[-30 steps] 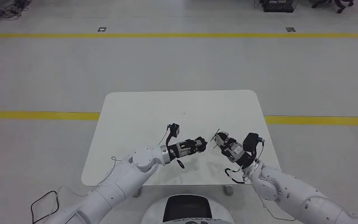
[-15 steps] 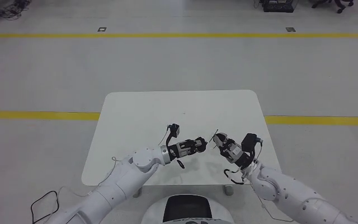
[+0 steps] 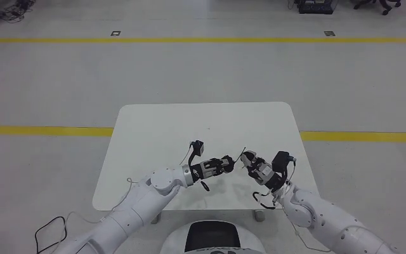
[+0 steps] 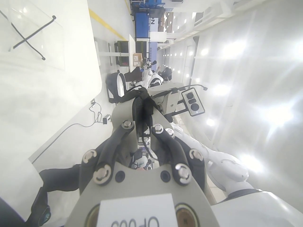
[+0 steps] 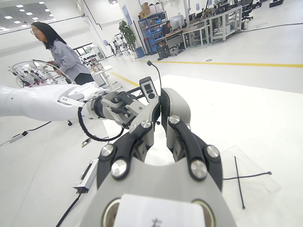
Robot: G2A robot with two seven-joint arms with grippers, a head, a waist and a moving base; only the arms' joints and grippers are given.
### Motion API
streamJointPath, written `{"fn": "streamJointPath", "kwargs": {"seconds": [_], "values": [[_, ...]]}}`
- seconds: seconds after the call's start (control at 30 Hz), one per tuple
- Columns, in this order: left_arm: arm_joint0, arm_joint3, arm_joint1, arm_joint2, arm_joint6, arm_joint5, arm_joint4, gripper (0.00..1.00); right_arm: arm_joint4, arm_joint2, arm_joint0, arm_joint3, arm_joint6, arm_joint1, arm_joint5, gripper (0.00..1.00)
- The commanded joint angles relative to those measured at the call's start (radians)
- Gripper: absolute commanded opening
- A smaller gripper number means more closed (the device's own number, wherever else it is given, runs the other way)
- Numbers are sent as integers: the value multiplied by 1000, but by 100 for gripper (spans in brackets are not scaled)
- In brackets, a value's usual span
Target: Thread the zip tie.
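Note:
A thin black zip tie (image 5: 159,76) stands up from between the fingers of my right gripper (image 5: 160,105), which is shut on its strap. The small head at its top end is free. My left gripper (image 4: 142,100) is shut too, with a thin black strand running down from between its dark pads. From above, the left gripper (image 3: 229,164) and the right gripper (image 3: 246,162) face each other tip to tip over the front middle of the white table (image 3: 190,127). The zip tie (image 3: 243,152) slants up between them.
Two more black zip ties (image 5: 239,178) lie crossed on a clear sheet (image 5: 260,166) on the table beside the right arm; the left wrist view has this crossed pair (image 4: 26,37) too. The table's front edge is close behind both grippers.
My right gripper has slid a little to the left with the zip tie, narrowing the gap to the left gripper. The left arm has stayed still.

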Motion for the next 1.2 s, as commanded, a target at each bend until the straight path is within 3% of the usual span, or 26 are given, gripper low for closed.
{"fn": "streamJointPath", "kwargs": {"seconds": [0.0,1.17], "values": [[0,1,-1,-1,0,0,0,0,-1,5,-3,2,4,-3,0,0],[10,4,-11,-20,-16,0,9,0,-54,60,-43,15,61,-42,0,0]]}}
